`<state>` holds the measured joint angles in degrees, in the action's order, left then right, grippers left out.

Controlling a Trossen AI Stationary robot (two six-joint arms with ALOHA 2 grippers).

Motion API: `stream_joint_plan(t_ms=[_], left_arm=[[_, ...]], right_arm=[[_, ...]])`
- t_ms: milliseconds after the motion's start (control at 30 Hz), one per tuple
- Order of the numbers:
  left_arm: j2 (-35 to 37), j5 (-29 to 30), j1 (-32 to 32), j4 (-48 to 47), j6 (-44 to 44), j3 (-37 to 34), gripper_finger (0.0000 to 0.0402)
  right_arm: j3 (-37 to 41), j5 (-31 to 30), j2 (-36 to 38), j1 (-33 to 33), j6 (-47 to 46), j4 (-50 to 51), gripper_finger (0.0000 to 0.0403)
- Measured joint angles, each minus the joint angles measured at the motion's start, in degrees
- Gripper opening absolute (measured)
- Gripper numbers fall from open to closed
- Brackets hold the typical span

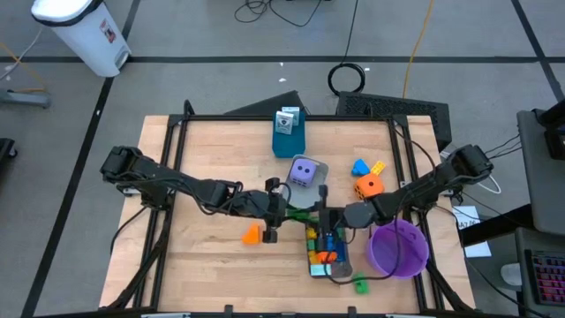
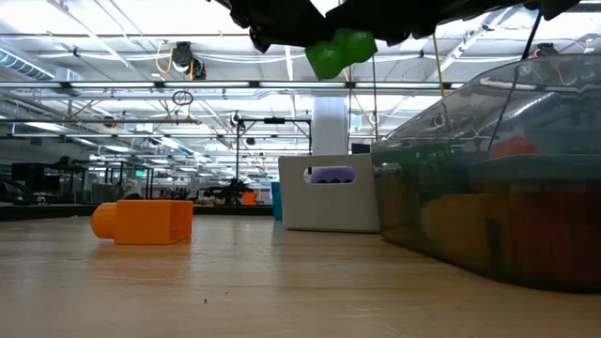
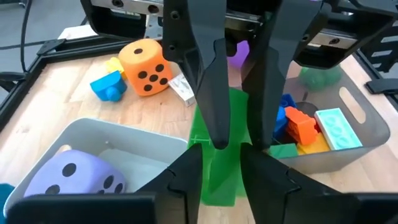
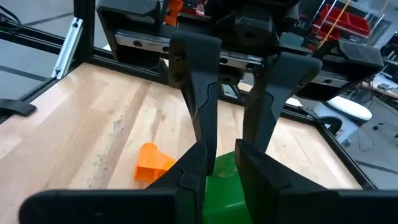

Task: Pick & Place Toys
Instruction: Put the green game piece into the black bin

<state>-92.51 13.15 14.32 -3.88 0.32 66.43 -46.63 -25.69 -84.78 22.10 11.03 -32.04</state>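
While both arms meet over the middle of the desk, I have a green plastic building brick held between them in the air — the low view shows it hanging well above the wood. My left gripper has its fingers pinching the brick from one side, and my right gripper pinches the same brick from the opposite side, so I judge this a hand-over in mid-air. The brick's long axis seems to run along the line joining the two wrists, each pair of fingers taking one end.

The relation I care about: the grey plastic tray with coloured bricks lies just beside the meeting point, towards the desk's near edge and on the right arm's side, with the purple round bowl next to it. The right arm is nearer, so it should carry on — once the left fingers let go.

An orange plastic brick lies on the wood near the left gripper.
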Motion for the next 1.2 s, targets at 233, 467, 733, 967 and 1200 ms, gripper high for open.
stream_joint_plan(t_ms=[233, 467, 733, 967, 1200], left_arm=[[0.02, -0.22, -0.17, 0.11, 0.81, 0.11, 0.0159], [0.02, -1.14, 0.23, -0.33, -0.06, 0.11, 0.0230], [0.02, -1.27, 0.49, -0.55, -4.48, 0.09, 0.0257], [0.02, -1.27, 0.49, -0.77, -10.32, 0.04, 0.0258], [0.02, -1.20, 0.49, -0.96, -14.17, 0.00, 0.0258]], right_arm=[[0.09, -5.09, 2.51, 1.22, 0.19, 4.86, 0.0061], [0.09, -7.57, 7.13, 3.03, -2.25, 12.13, 0.0061], [0.04, -7.35, 13.02, 9.39, -8.04, 21.00, 0.0061], [0.02, -7.15, 15.79, 16.33, -18.49, 27.10, 0.0061], [0.69, -7.06, 13.17, 20.41, -28.31, 28.67, 0.0061]])
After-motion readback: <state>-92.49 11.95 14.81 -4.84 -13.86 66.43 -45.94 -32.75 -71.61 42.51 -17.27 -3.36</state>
